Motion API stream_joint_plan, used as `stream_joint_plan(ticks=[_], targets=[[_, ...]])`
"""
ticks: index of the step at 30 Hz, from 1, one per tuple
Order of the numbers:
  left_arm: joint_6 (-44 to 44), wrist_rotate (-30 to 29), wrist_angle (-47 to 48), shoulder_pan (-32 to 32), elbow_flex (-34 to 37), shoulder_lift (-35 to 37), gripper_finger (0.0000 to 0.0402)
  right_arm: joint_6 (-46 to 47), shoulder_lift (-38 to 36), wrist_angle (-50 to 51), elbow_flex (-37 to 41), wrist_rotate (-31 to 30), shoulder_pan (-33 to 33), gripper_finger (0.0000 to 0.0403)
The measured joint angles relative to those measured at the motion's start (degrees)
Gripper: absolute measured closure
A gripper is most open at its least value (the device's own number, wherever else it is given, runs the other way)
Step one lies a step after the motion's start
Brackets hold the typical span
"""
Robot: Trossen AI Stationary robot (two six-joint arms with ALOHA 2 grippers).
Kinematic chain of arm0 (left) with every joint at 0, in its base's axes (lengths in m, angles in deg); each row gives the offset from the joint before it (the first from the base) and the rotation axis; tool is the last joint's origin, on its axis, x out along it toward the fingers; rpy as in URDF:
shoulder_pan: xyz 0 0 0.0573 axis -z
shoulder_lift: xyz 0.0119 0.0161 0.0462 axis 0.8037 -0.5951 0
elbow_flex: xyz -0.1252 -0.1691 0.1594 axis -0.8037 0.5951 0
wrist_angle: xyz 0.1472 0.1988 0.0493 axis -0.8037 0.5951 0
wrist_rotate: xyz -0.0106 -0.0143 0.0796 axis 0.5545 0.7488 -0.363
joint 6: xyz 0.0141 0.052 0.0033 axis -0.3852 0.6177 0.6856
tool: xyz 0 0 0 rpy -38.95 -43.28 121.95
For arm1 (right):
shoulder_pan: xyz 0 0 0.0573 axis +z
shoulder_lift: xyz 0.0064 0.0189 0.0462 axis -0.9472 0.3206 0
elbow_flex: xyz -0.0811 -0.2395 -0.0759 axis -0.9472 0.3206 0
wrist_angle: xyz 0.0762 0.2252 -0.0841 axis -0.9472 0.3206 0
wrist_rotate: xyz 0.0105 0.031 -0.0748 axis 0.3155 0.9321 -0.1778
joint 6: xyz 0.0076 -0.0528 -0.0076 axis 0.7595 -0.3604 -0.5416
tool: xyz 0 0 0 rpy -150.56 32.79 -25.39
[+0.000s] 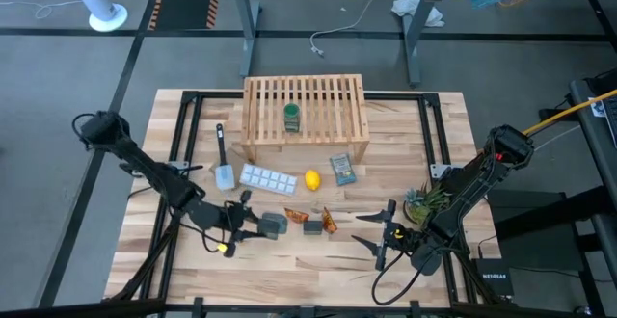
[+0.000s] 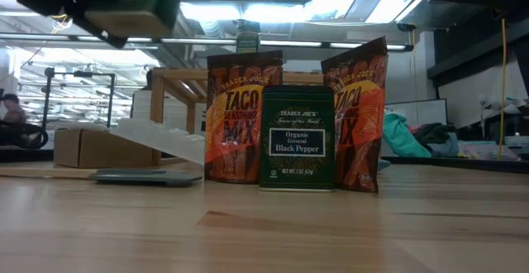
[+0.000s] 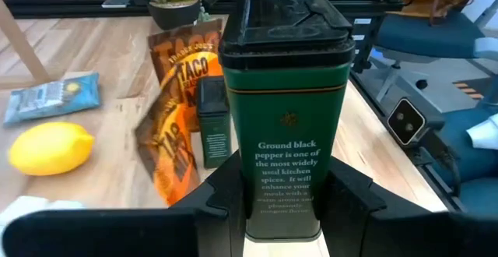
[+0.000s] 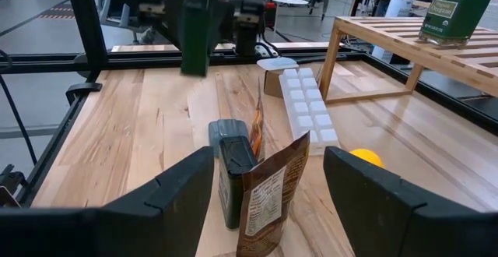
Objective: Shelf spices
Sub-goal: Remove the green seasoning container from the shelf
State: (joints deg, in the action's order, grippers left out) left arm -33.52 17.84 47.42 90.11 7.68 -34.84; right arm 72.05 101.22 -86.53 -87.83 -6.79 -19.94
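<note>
Nearest the low camera, a dark green tin (image 2: 297, 138) stands upright on the table (image 2: 264, 232), labelled "Trader Joe's Organic Ground Black Pepper". Just behind it, one to each side, stand two orange-brown packets, the left packet (image 2: 234, 116) reading "Trader Joe's Taco Seasoning Mix", the right packet (image 2: 357, 112) showing part of the same print.

At the table's front left, the left gripper (image 1: 253, 225) is closed on a second tin (image 3: 285, 109), held clear of the table surface in the low view. Its fingers (image 3: 352, 191) press both sides of the tin's lower half. Writing on the held tin reads "Ground black pepper is one of the most widely used kitchen spices"; the lines below are partly blurred.

At the front right, the right gripper (image 1: 378, 232) waits with its fingers partly open and nothing between them, pointed toward the standing tin and packets.

Farther back lie a white tray (image 1: 266, 178), a lemon (image 1: 312, 179) and a blue-grey packet (image 1: 342, 169) in a row, with a spatula (image 1: 223, 159) to their left. A potted plant (image 1: 422, 202) sits by the right arm.

Beyond these, the shelf (image 1: 305, 118) stands at the table's far middle. A green-lidded jar (image 1: 292, 117) stands on it; its label cannot be read in full.
</note>
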Motion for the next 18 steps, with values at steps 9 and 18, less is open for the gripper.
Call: stream_joint_plan(ticks=[9,18], targets=[[-0.75,0.03,-12.07,0.16,-0.02,-11.94,0.0297,0.00,0.00,-0.02,0.00,0.00,0.00,0.0152],[-1.14,0.07,-21.74,0.12,-0.09,-21.16,0.0297,0.00,0.00,-0.04,0.00,0.00,0.00,0.0152]])
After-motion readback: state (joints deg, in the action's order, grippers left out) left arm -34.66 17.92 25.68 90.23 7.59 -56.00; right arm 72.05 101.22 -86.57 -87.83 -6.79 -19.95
